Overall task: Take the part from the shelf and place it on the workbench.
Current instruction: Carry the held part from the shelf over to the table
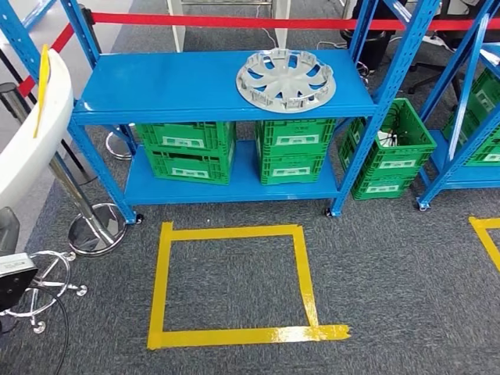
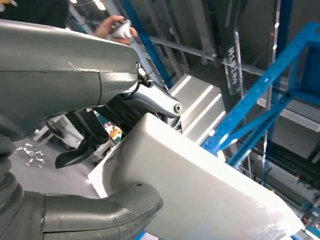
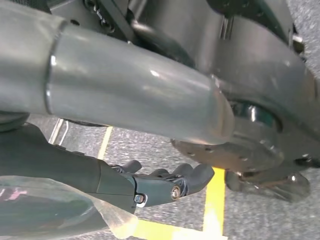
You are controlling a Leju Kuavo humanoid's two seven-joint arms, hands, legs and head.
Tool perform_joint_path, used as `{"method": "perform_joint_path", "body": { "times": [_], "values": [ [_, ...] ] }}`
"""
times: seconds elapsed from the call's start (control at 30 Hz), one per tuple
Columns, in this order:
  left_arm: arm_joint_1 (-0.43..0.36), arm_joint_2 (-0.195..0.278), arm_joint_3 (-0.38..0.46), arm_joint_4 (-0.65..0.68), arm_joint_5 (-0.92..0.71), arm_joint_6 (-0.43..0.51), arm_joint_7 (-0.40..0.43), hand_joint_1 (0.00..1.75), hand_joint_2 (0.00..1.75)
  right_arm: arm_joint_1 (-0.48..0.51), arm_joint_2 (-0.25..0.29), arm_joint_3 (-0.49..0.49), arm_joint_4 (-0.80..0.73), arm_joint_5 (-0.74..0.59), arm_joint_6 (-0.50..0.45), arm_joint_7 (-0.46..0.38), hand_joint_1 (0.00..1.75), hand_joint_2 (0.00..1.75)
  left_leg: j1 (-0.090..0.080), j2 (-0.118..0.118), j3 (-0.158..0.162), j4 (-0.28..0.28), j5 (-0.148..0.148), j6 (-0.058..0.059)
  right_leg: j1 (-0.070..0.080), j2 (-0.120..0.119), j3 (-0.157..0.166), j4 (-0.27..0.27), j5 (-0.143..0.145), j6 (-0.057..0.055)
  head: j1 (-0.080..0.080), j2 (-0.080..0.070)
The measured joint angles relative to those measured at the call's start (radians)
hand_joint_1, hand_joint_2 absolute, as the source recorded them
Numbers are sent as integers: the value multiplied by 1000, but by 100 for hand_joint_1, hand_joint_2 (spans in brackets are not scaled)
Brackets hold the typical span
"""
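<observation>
1. Closest, at the left side of the head view: a large white panel (image 1: 23, 133), curved and smooth, with a yellow strip (image 1: 42, 86) along its upper edge.
2. In the left wrist view, the same white panel (image 2: 196, 185) held by the left hand (image 2: 94, 135): thick grey thumb (image 2: 124, 207) pressed against one face, dark fingers (image 2: 81, 150) curled at the other side near the panel's edge.
3. In the right wrist view, the right hand (image 3: 162, 185) hanging above grey carpet with nothing in it, dark fingers (image 3: 196, 175) reaching out nearly straight and lying side by side, over a line of yellow tape (image 3: 215, 200).
4. On the floor just ahead: grey carpet (image 1: 383, 273) marked with a square of yellow tape (image 1: 236, 336).
5. To the left of the square: the round chrome base of a barrier post (image 1: 94, 226).
6. Beyond the square: a blue metal shelf (image 1: 176, 82) with two levels.
7. On the lower level: two stacks of green crates (image 1: 186, 150), side by side; another green crate (image 1: 389, 152) on the floor just right of the shelf.
8. On the upper level, towards the right end: a round silver wheel cover (image 1: 286, 78) lying flat, untouched by either hand.
9. Behind the shelf: a red barrier band (image 1: 236, 19) stretched across.
10. Far off in the left wrist view: a person's hand (image 2: 111, 25), holding something silver too blurred to name.
</observation>
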Motion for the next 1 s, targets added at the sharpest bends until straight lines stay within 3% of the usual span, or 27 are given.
{"method": "perform_joint_path", "body": {
  "times": [0.03,0.07,0.1,0.13,0.2,0.27,0.3,0.33,0.4,0.43,0.53,0.57,0.6,0.63,0.67,0.7,0.73,0.8,0.83,0.9,0.93,1.0],
  "values": [
    [0,0,1,0,3,-1,0,175,175,0,2,-2,4,0,1,0,0,0,-1,0,-17,1,14,2,0,0,-13,68,-43,3,1,0],
    [0,0,2,0,5,-2,-1,175,175,-2,3,-3,7,0,2,0,0,0,-3,1,-36,2,29,2,-1,0,-16,125,-60,4,2,0],
    [-1,0,2,0,7,-3,-1,175,175,-4,5,-3,11,0,2,0,0,0,-4,1,-56,4,43,1,-1,0,-8,157,-51,4,2,0],
    [-1,0,2,0,8,-5,-2,175,175,-7,6,-3,14,0,4,0,0,0,-5,1,-76,6,57,-1,-1,0,16,157,-23,3,2,0],
    [-4,0,2,0,12,-8,-3,175,175,-12,8,-4,21,0,6,-2,0,0,-7,1,-109,13,82,-6,0,1,117,56,22,-6,2,0],
    [-9,0,3,0,16,-11,-5,175,175,-17,10,-4,25,0,9,-4,0,0,-10,1,-128,20,104,-14,4,2,238,-106,0,-15,1,0],
    [-13,0,3,0,16,-13,-6,175,175,-19,10,-5,27,0,11,-5,0,0,-10,2,-133,20,115,-19,7,4,272,-159,-17,-19,1,0],
    [-16,0,3,1,18,-14,-7,175,175,-21,11,-5,29,0,12,-6,0,0,-9,3,-137,19,128,-24,10,4,283,-187,-23,-22,1,0],
    [-20,0,2,2,24,-17,-9,175,175,-21,13,-4,33,0,13,-7,0,0,-4,1,-145,20,130,-36,9,2,264,-189,-5,-37,1,0],
    [-21,0,1,2,27,-18,-10,175,175,-21,15,-4,35,0,13,-8,0,0,-3,-1,-152,38,101,-42,8,-1,252,-189,7,-45,1,0],
    [-22,-1,-1,4,34,-21,-11,175,175,-20,19,-3,40,0,12,-10,0,0,2,-4,-179,197,-58,-56,9,-7,205,-187,47,-60,-3,0],
    [-23,-2,-2,4,36,-21,-12,175,175,-20,20,-3,42,0,12,-10,0,0,3,-4,-182,258,-86,-60,10,-8,187,-183,61,-61,-4,0],
    [-23,-2,-2,5,37,-21,-12,175,175,-20,20,-3,43,0,11,-11,0,0,4,-4,-176,298,-86,-62,10,-8,168,-177,74,-60,-4,0],
    [-23,-3,-3,6,37,-22,-12,175,175,-20,20,-3,44,0,11,-11,0,0,5,-4,-157,307,-62,-64,10,-8,147,-169,86,-57,-4,0],
    [-24,-3,-3,6,37,-23,-13,175,175,-20,20,-3,45,0,10,-11,0,0,5,-4,-122,280,-29,-64,10,-8,124,-158,97,-54,-5,0],
    [-25,-2,-3,6,37,-25,-14,175,175,-21,21,-2,45,0,9,-11,0,0,6,-5,-75,222,-11,-63,9,-8,103,-146,105,-51,-5,0],
    [-28,-2,-3,6,38,-27,-14,175,175,-22,21,-2,45,0,9,-11,0,0,5,-5,-23,149,-11,-60,10,-7,85,-135,113,-47,-5,0],
    [-33,0,-4,6,41,-33,-14,175,175,-24,21,-1,46,0,9,-12,0,0,1,-6,43,39,-45,-49,11,-7,65,-123,130,-37,-4,0],
    [-34,0,-4,6,44,-36,-14,175,175,-24,21,-1,46,0,9,-12,0,0,-3,-6,51,18,-53,-42,10,-7,60,-123,140,-31,-4,0],
    [-38,0,-7,7,50,-43,-15,175,175,-25,21,1,47,0,8,-12,0,0,-3,-2,36,10,-36,-25,8,-5,53,-125,149,-19,-5,0],
    [-41,0,-10,7,54,-48,-15,175,175,-25,21,2,48,0,9,-11,0,0,-2,-1,24,7,-24,-16,7,-3,44,-113,129,-13,-4,0],
    [-48,0,-17,7,71,-65,-15,175,175,-25,21,5,50,0,10,-7,0,0,2,2,-6,4,1,-5,5,1,16,-38,35,-2,-1,0]
  ]
}}
